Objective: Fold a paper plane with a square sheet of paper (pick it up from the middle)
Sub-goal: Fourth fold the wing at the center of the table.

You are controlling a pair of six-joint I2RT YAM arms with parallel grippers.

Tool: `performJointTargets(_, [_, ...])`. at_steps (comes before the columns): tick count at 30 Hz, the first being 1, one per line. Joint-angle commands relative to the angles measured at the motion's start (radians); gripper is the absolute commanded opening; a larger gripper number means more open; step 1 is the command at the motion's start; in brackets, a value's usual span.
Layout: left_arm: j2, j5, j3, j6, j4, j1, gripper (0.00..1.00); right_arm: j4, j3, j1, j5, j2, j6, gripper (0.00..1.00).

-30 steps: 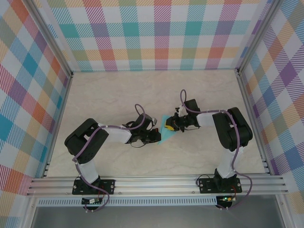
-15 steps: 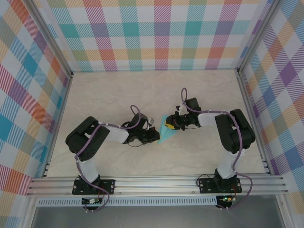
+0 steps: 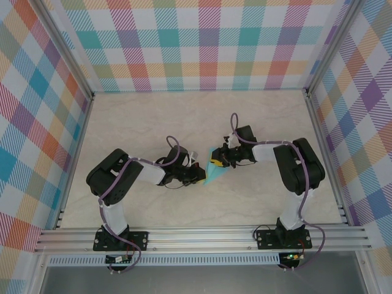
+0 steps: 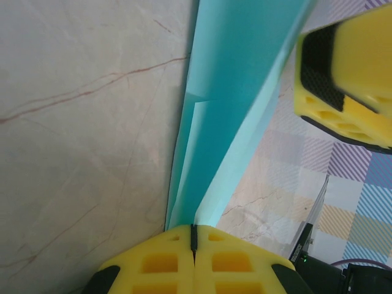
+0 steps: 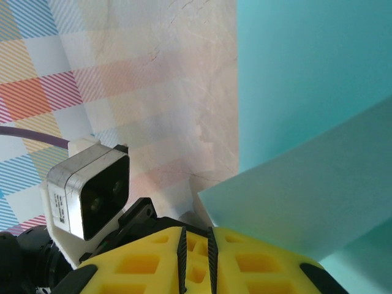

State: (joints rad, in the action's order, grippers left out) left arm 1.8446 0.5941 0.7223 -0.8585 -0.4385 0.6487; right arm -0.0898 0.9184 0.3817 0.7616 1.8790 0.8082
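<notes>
The turquoise sheet of paper [image 3: 212, 172], partly folded, lies at mid-bench [image 3: 153, 122] between my two end effectors. My left end effector [image 4: 193, 236] is pinched closed on its near edge, and my right end effector [image 5: 196, 242] is part open beside the opposite flap.

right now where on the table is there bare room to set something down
The far strip of table along the plaid back wall is bare; so is the near patch between the arm bases. Mid-table is crowded: the left gripper pinches the turquoise paper and the right gripper is part open beside it.
</notes>
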Motion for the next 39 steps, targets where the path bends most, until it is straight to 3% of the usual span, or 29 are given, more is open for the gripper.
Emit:
performJointTargets(1, [0.003,-0.006,-0.019,-0.013,-0.007,-0.021,0.00,-0.022,0.032,0.008,0.030,0.032,-0.004,0.19])
performJointTargets(12, [-0.008,-0.038,-0.017,-0.004,0.028,-0.020,0.00,-0.018,0.054,0.008,0.000,0.090,-0.012,0.18])
performJointTargets(18, [-0.038,-0.092,-0.010,0.047,0.118,-0.013,0.17,-0.024,0.058,0.008,-0.008,0.109,-0.004,0.17])
performJointTargets(23, [-0.048,-0.125,0.033,0.122,0.238,0.013,0.23,-0.023,0.060,0.007,-0.009,0.109,0.001,0.17])
performJointTargets(32, [-0.037,-0.179,0.060,0.160,0.318,0.035,0.14,-0.037,0.058,0.008,0.008,0.098,0.014,0.17])
performJointTargets(39, [-0.040,-0.192,0.068,0.170,0.342,0.039,0.01,-0.016,0.056,0.008,0.012,0.082,-0.001,0.18])
